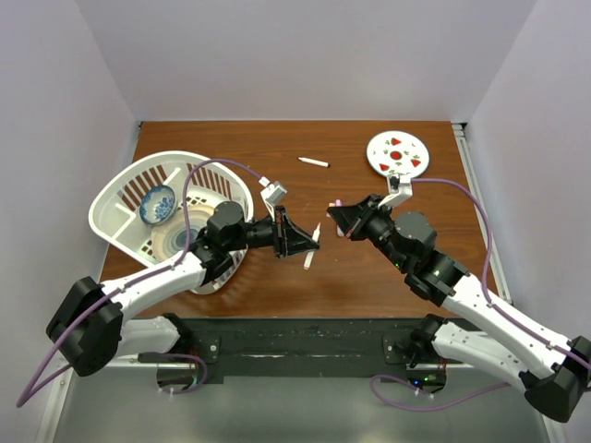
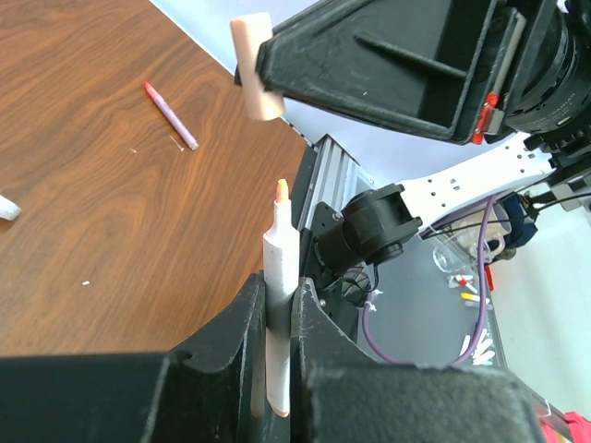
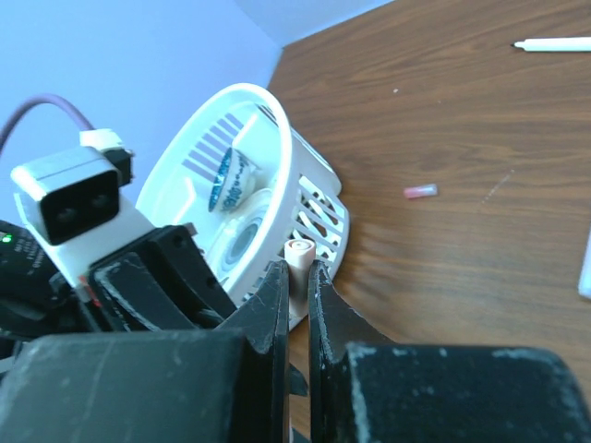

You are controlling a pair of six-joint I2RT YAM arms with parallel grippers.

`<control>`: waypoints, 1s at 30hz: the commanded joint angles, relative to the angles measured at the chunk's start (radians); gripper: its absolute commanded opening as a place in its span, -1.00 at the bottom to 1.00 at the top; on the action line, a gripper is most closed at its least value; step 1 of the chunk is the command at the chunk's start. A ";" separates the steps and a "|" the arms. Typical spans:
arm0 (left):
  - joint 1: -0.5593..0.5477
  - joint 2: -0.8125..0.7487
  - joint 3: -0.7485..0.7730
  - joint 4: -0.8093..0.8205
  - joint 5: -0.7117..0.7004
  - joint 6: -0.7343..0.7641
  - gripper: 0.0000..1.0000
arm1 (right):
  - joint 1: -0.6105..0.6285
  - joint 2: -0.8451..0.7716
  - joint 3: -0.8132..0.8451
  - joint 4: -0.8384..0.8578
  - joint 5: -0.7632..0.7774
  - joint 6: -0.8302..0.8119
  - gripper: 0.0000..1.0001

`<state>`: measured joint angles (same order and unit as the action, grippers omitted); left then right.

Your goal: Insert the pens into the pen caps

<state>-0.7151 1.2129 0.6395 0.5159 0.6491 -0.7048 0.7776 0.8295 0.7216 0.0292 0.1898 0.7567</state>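
My left gripper [image 1: 312,245] [image 2: 280,291] is shut on a white pen [image 2: 280,268] [image 1: 316,233] and holds it above the table, its peach tip bare. My right gripper [image 1: 334,214] [image 3: 297,272] is shut on a peach pen cap [image 3: 298,258], which also shows in the left wrist view [image 2: 254,65], a short way beyond the pen's tip and apart from it. A white pen [image 1: 314,162] [image 3: 554,43] lies at the far middle. A lilac pen with a red end [image 2: 171,115] and a pink cap [image 3: 420,191] lie on the table.
A white basket [image 1: 120,198] [image 3: 305,175] holding a blue bowl [image 1: 157,203] stands at the left. A round white plate with red spots [image 1: 397,152] sits at the far right. A white piece [image 3: 584,263] shows at the right wrist view's edge.
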 commanded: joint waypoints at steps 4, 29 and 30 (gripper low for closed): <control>-0.006 0.005 -0.004 0.078 0.021 -0.019 -1.00 | -0.003 -0.007 -0.013 0.113 -0.056 0.029 -1.00; -0.006 0.027 0.017 0.055 0.004 0.018 -1.00 | 0.000 -0.004 -0.112 0.175 -0.144 0.053 -1.00; -0.006 0.027 0.017 0.055 0.000 0.018 -1.00 | 0.000 -0.009 -0.122 0.184 -0.145 0.059 -1.00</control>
<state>-0.7158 1.2415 0.6395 0.5335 0.6540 -0.7139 0.7776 0.8307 0.6292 0.1547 0.0647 0.8051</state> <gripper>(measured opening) 0.122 0.048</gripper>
